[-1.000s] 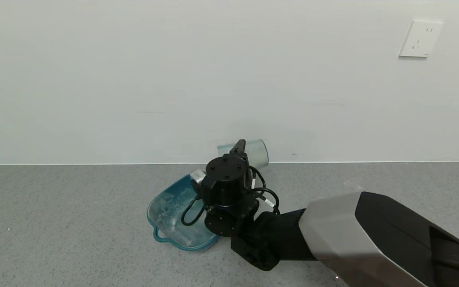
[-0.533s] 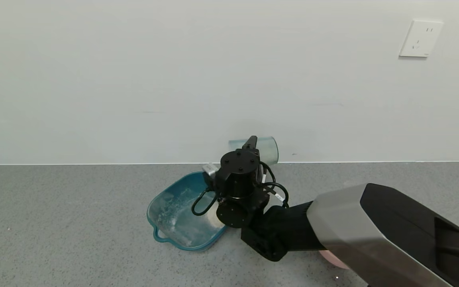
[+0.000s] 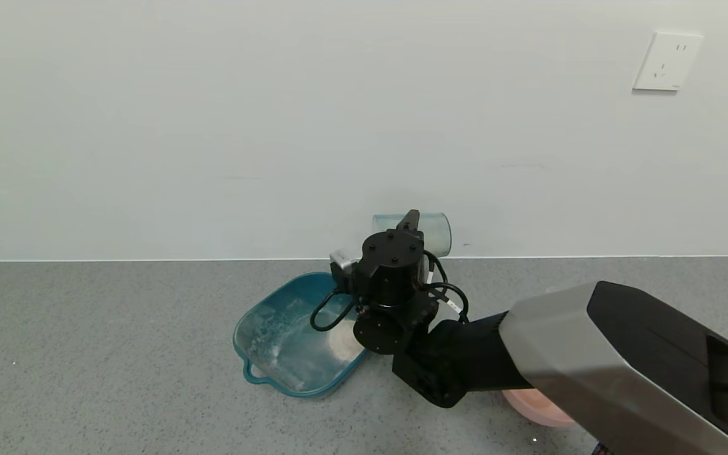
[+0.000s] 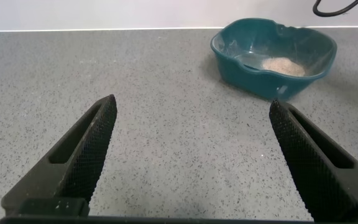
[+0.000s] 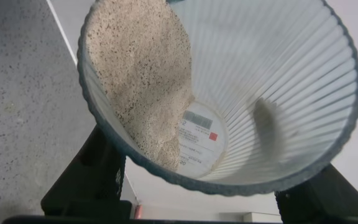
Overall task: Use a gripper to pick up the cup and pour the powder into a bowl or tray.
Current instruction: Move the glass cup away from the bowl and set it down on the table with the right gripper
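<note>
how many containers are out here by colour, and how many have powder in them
teal tray: 1, holds a small powder mound
clear ribbed cup: 1, held tipped by the right gripper, powder inside
pink bowl: 1, mostly hidden behind the right arm, contents not visible
total: 3 containers, 2 showing powder

I saw a pink bowl [image 3: 538,407] on the grey counter [image 3: 98,354]. A white wall socket [image 3: 667,61] sat high on the wall [image 3: 212,126].
</note>
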Controlling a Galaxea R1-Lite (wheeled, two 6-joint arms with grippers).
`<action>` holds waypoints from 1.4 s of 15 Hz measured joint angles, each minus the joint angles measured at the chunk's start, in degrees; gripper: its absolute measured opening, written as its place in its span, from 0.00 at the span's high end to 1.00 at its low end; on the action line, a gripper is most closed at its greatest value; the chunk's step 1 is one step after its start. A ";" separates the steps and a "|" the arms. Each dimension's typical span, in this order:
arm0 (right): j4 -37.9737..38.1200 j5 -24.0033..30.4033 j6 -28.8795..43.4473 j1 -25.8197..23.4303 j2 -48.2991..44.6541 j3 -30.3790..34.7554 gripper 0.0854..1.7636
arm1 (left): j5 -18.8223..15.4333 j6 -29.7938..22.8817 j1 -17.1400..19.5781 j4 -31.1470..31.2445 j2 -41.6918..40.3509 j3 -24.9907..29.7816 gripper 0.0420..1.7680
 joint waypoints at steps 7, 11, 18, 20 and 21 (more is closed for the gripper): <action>-0.09 -0.01 0.61 1.12 -1.01 1.55 0.26 | 0.00 0.00 -0.02 0.00 0.00 0.00 0.00; -1.00 -0.01 0.69 1.15 -2.91 4.06 0.26 | 0.00 0.00 -0.02 0.00 0.00 0.00 0.00; -2.46 0.05 5.38 -0.06 -5.90 10.56 0.26 | 0.02 0.00 0.00 0.00 0.00 0.00 0.00; -0.74 0.38 8.13 0.21 -8.09 14.17 0.26 | 0.00 0.00 -0.02 0.00 0.00 0.00 0.00; 1.01 0.96 10.20 0.33 -9.53 15.82 0.26 | 0.00 0.00 -0.02 0.00 0.00 0.00 0.00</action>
